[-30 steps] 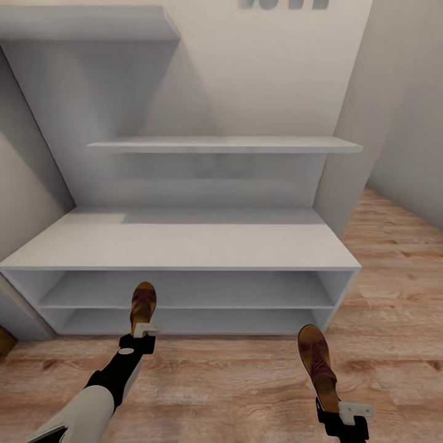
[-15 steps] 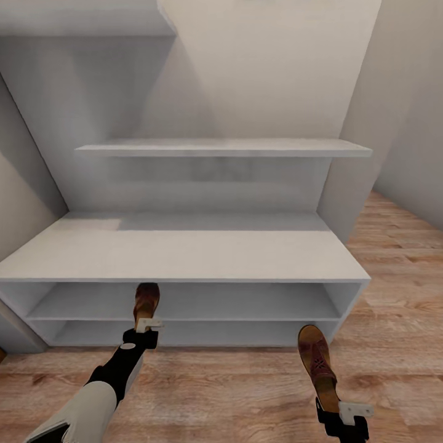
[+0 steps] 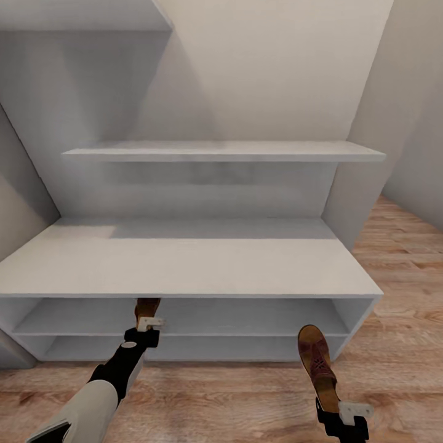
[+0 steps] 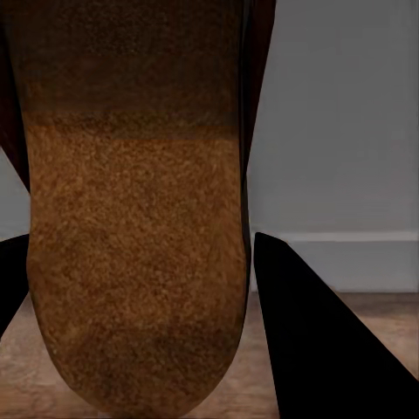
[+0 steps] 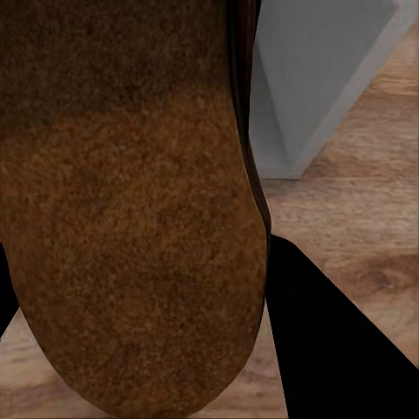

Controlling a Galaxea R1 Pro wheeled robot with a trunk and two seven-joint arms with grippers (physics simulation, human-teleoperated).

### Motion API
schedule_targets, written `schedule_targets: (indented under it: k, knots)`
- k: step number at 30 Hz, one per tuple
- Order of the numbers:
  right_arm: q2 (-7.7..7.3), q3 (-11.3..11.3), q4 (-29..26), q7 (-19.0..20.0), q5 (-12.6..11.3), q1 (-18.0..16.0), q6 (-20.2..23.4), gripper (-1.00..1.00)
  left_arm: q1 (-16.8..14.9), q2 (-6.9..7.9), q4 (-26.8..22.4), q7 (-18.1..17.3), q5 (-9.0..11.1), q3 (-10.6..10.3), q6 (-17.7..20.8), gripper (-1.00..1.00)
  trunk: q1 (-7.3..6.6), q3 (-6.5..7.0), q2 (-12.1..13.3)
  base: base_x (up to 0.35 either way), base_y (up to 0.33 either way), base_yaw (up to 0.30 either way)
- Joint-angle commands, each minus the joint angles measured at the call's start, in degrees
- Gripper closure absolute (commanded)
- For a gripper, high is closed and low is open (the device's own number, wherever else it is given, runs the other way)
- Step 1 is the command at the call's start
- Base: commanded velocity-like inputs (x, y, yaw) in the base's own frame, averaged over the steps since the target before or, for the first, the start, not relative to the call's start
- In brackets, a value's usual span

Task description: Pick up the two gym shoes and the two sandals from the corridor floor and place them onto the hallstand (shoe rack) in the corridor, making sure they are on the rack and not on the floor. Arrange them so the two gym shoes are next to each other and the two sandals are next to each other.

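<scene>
1. Head view: I have the wide low pale-grey hallstand with two open shoe shelves [image 3: 184,264] straight ahead, standing on the light brown wood-plank floor [image 3: 406,344].
2. Left tool [image 3: 145,326] is clamped on a flat brown leather sandal [image 3: 146,306], held by its heel; the toe end passes under the front edge of the bench top, at the upper open shelf.
3. Right tool [image 3: 344,413] is clamped on the second brown sandal [image 3: 317,363], toe pointing toward the hallstand, held above the floor near the unit's right end.
4. Wrist views: each sandal's tan insole [image 4: 131,262] [image 5: 131,244] sits between dark fingers [image 4: 323,349] [image 5: 340,349].
</scene>
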Motion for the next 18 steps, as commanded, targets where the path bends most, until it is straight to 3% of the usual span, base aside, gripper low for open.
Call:
schedule_targets:
  k: [1,9,18]
  knots:
    - [0.01,-0.18,0.05,-0.27,0.44,-0.04,-0.15,1.00,-0.02,-0.07,-0.12,0.02,-0.59,0.23,0.28,1.00,0.01,-0.05,-0.02,0.130,0.000,0.000]
    - [0.01,-0.18,0.07,-0.27,0.44,-0.04,-0.15,1.00,-0.04,-0.09,-0.15,0.02,-0.59,0.23,0.29,1.00,0.01,-0.05,-0.02,0.049,0.000,0.000]
    - [0.03,-0.18,0.09,-0.27,0.44,-0.04,-0.15,1.00,-0.30,-0.09,-0.15,0.02,-0.59,0.23,0.29,1.00,0.01,-0.05,-0.02,0.190,0.000,0.000]
